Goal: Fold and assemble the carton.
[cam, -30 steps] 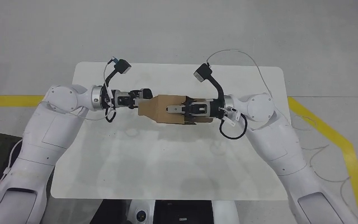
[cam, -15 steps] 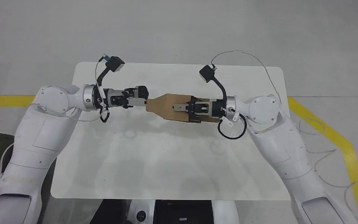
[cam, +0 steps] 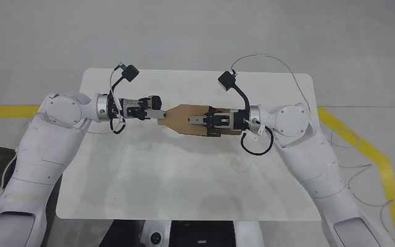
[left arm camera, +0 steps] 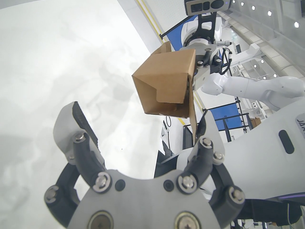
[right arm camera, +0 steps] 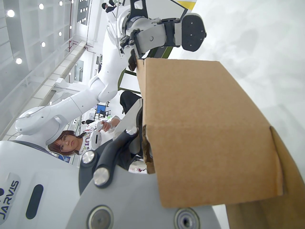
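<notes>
A: Right arm, pose?
B: Stretched inward over mid-table, forearm roughly level. The right gripper (cam: pixel 197 118) is clamped on the carton (cam: pixel 179 117), which is held up off the table (cam: pixel 185 185).
A: Left arm?
B: It reaches in from the opposite side, facing the carton's end. The left gripper (left arm camera: pixel 140 117) is spread wide, one fingertip (left arm camera: pixel 202 125) beside the loose flap (left arm camera: pixel 193 115). Contact not discernible.

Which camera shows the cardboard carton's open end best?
The left wrist view: it looks into the open end of the carton, flaps included. The top view shows its upper face; the right wrist view, one closed side.
</notes>
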Tool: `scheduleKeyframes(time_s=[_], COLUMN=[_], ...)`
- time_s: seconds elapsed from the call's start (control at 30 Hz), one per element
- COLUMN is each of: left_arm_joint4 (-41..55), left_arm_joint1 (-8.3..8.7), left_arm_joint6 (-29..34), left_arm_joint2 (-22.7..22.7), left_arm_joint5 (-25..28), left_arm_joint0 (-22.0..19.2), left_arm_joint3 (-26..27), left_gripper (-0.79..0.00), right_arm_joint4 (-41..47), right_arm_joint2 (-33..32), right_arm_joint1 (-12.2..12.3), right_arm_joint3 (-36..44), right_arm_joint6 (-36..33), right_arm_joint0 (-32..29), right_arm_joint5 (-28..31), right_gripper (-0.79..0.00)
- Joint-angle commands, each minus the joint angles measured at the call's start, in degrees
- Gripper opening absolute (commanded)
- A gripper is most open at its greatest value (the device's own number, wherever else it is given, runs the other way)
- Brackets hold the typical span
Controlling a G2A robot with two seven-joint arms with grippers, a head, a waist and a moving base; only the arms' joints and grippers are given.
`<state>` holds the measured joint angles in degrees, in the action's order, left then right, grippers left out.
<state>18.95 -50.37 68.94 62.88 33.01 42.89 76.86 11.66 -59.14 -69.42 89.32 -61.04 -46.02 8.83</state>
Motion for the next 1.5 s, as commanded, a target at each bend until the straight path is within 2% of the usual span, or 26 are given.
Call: scheduleKeyframes(time_s=[0.0, 0.97, 1.47], left_arm_joint4=[-0.26, -0.14, 3.48], left_arm_joint1=[-0.01, -1.2, -2.2], left_arm_joint6=[-0.11, 0.93, 0.95], left_arm_joint2=[0.03, -3.54, -5.98], left_arm_joint5=[-0.03, 0.4, 1.37], left_arm_joint0=[0.0, -0.57, -1.11], left_arm_joint3=[-0.54, -0.32, -0.32], left_gripper=[0.0, 0.0, 0.0], right_arm_joint4=[0.42, 6.27, 8.84], right_arm_joint2=[0.03, 2.07, 3.03], right_arm_joint1=[0.01, -0.51, -0.89], right_arm_joint3=[0.23, 0.25, -0.75], right_arm_joint6=[-0.11, -1.15, -1.56], right_arm_joint0=[-0.01, 1.05, 1.47], right_arm_joint5=[0.08, 3.09, 4.46], right_gripper=[-0.785, -0.785, -0.785])
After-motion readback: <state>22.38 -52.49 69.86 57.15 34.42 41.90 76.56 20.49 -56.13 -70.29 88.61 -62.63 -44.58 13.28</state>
